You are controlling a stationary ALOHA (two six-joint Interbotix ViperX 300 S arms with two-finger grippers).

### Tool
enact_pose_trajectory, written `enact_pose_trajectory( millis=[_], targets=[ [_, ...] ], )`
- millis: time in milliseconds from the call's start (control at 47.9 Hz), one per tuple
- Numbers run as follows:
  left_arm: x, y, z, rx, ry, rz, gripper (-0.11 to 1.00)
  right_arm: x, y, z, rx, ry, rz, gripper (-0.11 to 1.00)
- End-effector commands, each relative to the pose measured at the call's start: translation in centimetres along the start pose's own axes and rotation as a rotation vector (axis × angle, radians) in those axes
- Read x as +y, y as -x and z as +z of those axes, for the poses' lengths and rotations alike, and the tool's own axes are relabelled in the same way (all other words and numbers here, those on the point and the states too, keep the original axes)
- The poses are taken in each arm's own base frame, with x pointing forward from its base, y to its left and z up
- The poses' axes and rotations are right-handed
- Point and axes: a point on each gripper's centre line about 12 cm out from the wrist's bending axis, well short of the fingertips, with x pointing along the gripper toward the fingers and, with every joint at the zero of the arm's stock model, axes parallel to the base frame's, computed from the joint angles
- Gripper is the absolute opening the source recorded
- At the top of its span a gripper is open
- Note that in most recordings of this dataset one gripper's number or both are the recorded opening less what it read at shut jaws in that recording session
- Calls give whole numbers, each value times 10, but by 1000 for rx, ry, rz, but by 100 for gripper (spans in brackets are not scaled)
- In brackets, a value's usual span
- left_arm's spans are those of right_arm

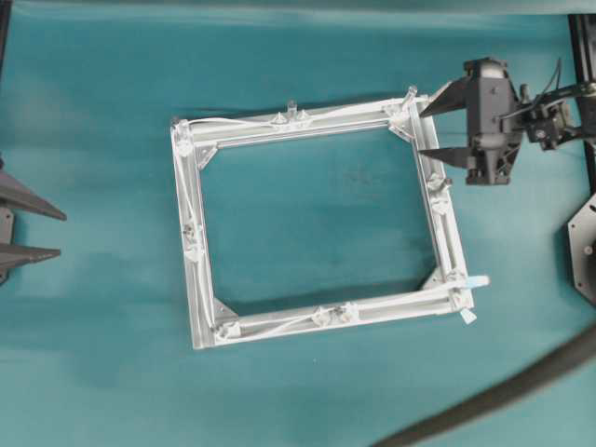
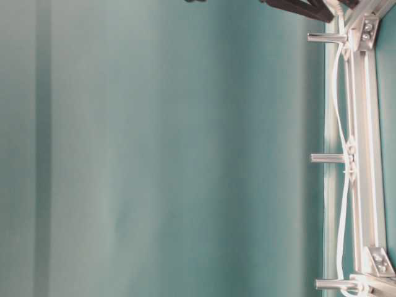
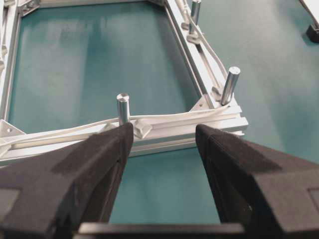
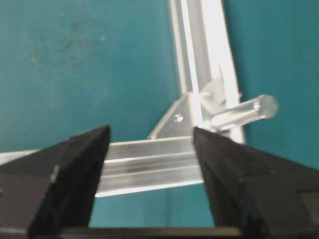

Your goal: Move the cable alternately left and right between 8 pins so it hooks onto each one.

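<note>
One cable point(image 1: 321, 114), eight pins point(image 1: 291, 107)

The frame point(image 1: 194, 270) lies flat near the middle of the tabletop point(image 1: 102, 372), slightly skewed to the tabletop's edges. The pins point(image 1: 291, 109) stand on its bars, at the corners and along the sides. The cable point(image 1: 233, 122) runs along the bars, passing from pin to pin; its end pokes out at the frame's near right corner. The left pincer point(image 1: 28, 233) sits at the tabletop's left edge, well apart from the frame, jaws spread. The right pincer point(image 1: 445, 123) hangs just beside the frame's far right corner, jaws spread, nothing between them. A hose point(image 1: 521, 386) crosses the tabletop's near right corner.
</note>
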Motion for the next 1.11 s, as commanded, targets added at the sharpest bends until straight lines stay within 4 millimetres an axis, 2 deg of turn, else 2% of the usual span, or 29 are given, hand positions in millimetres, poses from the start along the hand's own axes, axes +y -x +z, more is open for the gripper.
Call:
enact_pose_trajectory(
  millis=[0, 230, 438, 709, 1085],
  targets=[
    [0, 0, 10, -21, -8, 1, 65, -3, 11, 9, -37, 18, -35, 68],
    [0, 0, 10, -22, -6, 4, 65, -10, 36, 10, -17, 51, -167, 68],
    [0, 0, 10, -22, -6, 4, 65, -13, 46, 15, -34, 52, -208, 67],
    [0, 0, 10, -22, -7, 4, 65, 14, 53, 42, -318, -43, -24, 67],
    [0, 0, 10, -22, -7, 4, 65, 28, 73, 62, -507, -225, 104, 68]
  ],
)
